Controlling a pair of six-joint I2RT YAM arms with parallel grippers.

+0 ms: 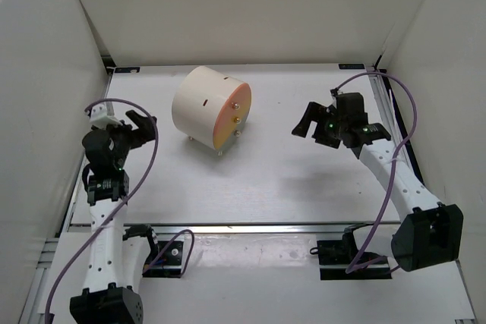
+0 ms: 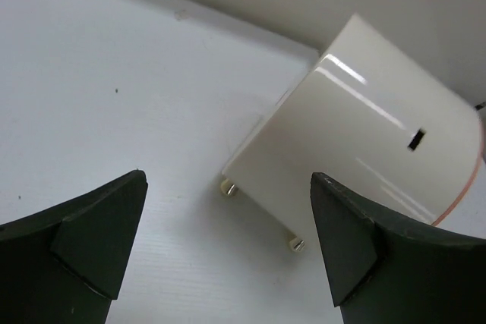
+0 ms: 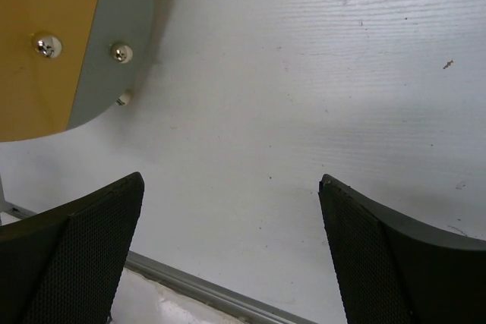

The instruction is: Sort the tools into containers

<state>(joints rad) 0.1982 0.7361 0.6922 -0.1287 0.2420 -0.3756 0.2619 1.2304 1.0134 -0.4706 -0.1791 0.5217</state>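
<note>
Cabinet (image 1: pixel 200 102) — beyond both (wide-spread) jaws

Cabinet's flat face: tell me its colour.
The flat face is orange, with a grey-green panel beside it; the right wrist view shows it best.

Cream cabinet (image 1: pixel 199 100) — peach-orange face (image 1: pixel 226 123), grey-green drawer (image 3: pixel 114 28); white table (image 1: pixel 304 187).

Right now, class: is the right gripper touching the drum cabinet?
Apart. The top external view shows bare table between the right gripper and the drum cabinet; its open jaws hold nothing.
</note>
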